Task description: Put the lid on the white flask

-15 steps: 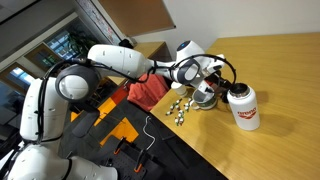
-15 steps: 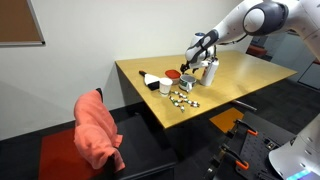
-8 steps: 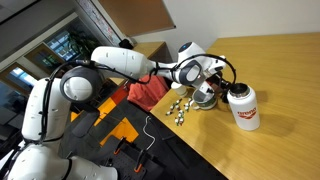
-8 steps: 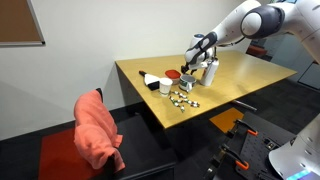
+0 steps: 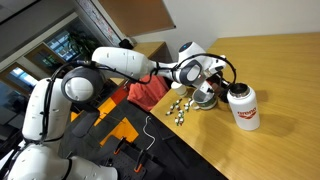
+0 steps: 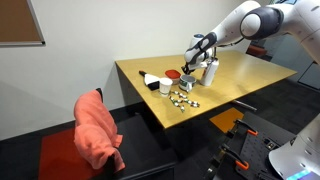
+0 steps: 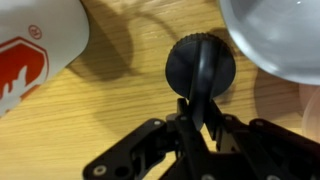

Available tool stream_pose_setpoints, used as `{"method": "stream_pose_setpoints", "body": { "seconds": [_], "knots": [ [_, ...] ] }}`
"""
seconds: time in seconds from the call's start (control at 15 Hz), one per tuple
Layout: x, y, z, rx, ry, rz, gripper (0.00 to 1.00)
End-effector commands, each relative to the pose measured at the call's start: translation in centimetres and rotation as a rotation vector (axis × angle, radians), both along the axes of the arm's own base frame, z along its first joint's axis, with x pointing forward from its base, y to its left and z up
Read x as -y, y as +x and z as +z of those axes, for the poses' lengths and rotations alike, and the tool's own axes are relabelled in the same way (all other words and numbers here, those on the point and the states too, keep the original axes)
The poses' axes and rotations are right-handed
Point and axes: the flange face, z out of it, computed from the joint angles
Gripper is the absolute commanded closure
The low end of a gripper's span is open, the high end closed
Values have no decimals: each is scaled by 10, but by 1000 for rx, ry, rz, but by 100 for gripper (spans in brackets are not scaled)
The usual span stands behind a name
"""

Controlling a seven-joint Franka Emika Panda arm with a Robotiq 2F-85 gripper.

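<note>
The jaws (image 7: 204, 88) are drawn close together on the narrow handle of the lid (image 7: 180, 65). They pinch it. The lid, round and black, lies flat on the bench (image 7: 110, 110), between the white flask (image 7: 30, 45) and a white cup (image 7: 280, 35). In an exterior view the flask (image 5: 243, 105) stands upright just beside the jaws (image 5: 207, 88). Its side carries red lettering, too small to read.

soft, even indoor light; in the wrist view the white flask (image 7: 35, 45) looks blurred, its shadow falling softly beside it on the table (image 7: 80, 130).
</note>
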Motion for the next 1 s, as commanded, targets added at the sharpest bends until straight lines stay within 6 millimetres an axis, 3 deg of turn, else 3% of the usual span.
{"method": "stream_pose_setpoints", "body": {
  "seconds": [0.0,0.2,0.47,0.93],
  "knots": [
    [0,5,17,-2,2,-26,95],
    [-1,7,47,17,-5,-41,95],
    [4,4,101,-11,-19,-79,95],
    [-1,-16,199,-40,-6,-88,95]
  ]
}}
